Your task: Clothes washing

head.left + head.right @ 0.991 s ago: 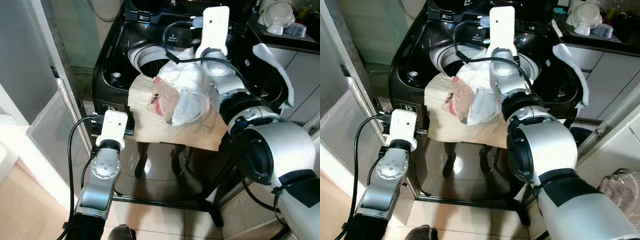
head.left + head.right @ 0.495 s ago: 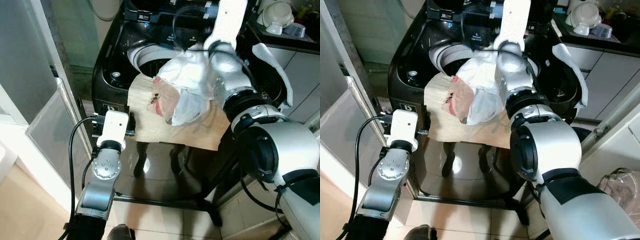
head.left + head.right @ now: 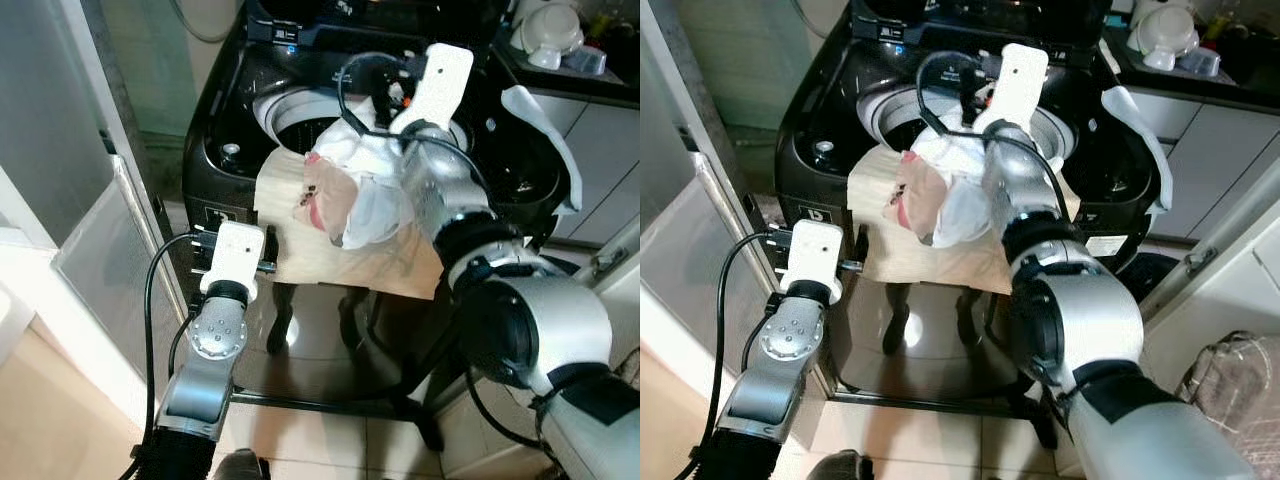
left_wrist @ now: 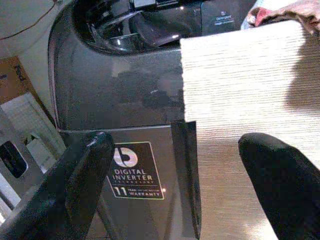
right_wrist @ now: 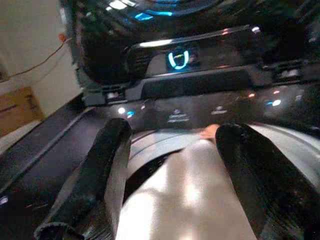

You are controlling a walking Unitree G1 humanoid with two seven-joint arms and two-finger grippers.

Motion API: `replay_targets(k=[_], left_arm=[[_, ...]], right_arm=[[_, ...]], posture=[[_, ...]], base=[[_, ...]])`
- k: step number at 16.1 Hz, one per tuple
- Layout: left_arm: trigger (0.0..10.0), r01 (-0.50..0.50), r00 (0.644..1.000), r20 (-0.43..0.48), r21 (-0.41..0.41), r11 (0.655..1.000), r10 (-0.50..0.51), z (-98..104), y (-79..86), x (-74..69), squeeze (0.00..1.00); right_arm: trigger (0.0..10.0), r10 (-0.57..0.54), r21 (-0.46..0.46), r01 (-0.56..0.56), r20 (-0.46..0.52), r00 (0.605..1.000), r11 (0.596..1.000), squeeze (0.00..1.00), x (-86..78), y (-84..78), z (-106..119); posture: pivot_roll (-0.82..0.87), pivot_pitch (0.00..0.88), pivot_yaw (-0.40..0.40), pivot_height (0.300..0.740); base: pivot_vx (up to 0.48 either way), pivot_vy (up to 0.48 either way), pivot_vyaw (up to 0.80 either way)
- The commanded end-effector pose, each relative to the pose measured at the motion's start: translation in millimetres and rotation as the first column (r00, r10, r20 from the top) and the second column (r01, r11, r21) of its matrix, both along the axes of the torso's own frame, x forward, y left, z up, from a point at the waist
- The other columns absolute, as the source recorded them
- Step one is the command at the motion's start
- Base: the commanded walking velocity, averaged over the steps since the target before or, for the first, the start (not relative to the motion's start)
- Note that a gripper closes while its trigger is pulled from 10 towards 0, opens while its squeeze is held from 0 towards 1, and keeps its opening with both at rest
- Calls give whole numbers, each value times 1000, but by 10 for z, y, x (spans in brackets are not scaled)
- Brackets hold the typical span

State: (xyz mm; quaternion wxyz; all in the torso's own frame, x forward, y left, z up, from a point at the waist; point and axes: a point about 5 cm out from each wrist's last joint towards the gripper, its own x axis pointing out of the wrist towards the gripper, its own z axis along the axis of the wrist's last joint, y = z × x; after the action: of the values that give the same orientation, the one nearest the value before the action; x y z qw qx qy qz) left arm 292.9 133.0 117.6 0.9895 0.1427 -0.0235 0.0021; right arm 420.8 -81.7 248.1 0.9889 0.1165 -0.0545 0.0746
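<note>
On the left, our left gripper (image 4: 175, 185) hangs low in front of the black washing machine (image 3: 230, 110), beside the near corner of the beige cloth draped over the machine's front edge. Its fingers (image 4: 85, 170) are spread apart with nothing between them; this arm is idle.

In the centre, the bundle of clothes (image 3: 355, 195), white fabric with a pink and brown piece on its left side, rests on the beige cloth, its far edge reaching over the rim of the open drum (image 3: 300, 115).

On the right, our right gripper (image 5: 172, 165) sits above the far side of the bundle, at the drum opening. Its fingers (image 5: 107, 165) stand apart, with pale fabric lying in the gap; they are not clamped on it.

Change over the last second: the right wrist rose and stretched towards the control panel (image 5: 185, 65), then came back down over the drum and tilted to the right. The bundle kept its place on the cloth throughout.

Meaning for the task: we judge that the load has not yet entered the drum. The next move calls for a firm close on the fabric, then a carry forward over the rim.
</note>
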Motion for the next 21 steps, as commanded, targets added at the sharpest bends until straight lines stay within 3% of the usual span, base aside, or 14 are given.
replay_targets(k=[1, 2, 4, 7, 11, 13, 15, 16, 18, 20, 21], left_arm=[[10000, -7, 1000, 5, 6, 1000, 7, 13, 21, -31, 0], [10000, -26, 1000, 8, 8, 1000, 26, 14, 56, -53, 0], [10000, -57, 998, 5, 2, 998, 57, 3, 116, -89, 0], [10000, -66, 998, 6, 6, 998, 66, 0, 145, -112, 0], [10000, -51, 999, 3, 7, 999, 51, 8, 119, -108, 0], [10000, -45, 999, 3, 7, 999, 45, 12, 106, -99, 0], [10000, -44, 999, 4, 5, 999, 44, 16, 98, -87, 0], [10000, -45, 999, 4, 6, 999, 45, 16, 99, -86, 0], [10000, -47, 999, 6, 9, 999, 47, 24, 102, -80, 0], [10000, -49, 999, 7, 11, 999, 49, 26, 107, -81, 0], [10000, -51, 999, 9, 13, 999, 51, 31, 113, -80, 0]], right_arm=[[10000, -4, -14, 4, -27, 1000, 1000, 0, 21, 12, 106], [10000, -32, -53, 28, -67, 997, 998, 0, 31, -8, 139], [10000, -38, -45, 38, 5, 999, 998, 0, 15, -98, 327], [10000, 41, -98, -39, 21, 999, 994, 0, -57, -182, 357], [10000, 93, -168, -122, -172, 981, 978, 0, -149, -292, 125], [10000, 95, -192, -134, -202, 975, 972, 0, -143, -251, 8], [10000, 51, -244, -123, -282, 958, 962, 0, -58, -166, -301], [10000, 60, -260, -134, -272, 960, 956, 0, -55, -128, -314], [10000, 32, -379, -126, -246, 969, 917, 0, -59, 4, -414], [10000, 16, -446, -112, -212, 977, 888, 0, -64, 34, -439], [10000, -34, -495, -37, -134, 990, 868, 0, -53, 30, -398]], posture=[[203, 27, -87, 740], [217, 28, -99, 740], [230, 33, -110, 740], [226, 35, -111, 740], [202, 34, -95, 740], [203, 33, -93, 740], [219, 32, -95, 740], [219, 32, -95, 740], [234, 31, -95, 740], [240, 30, -96, 740], [240, 30, -96, 740]], base=[[0, 0, 0], [0, 0, 0], [0, 0, 0], [0, 0, 0], [0, 0, 0], [0, 0, 0], [0, 0, 0], [0, 0, 0], [0, 0, 0], [0, 0, 0], [0, 0, 0]])
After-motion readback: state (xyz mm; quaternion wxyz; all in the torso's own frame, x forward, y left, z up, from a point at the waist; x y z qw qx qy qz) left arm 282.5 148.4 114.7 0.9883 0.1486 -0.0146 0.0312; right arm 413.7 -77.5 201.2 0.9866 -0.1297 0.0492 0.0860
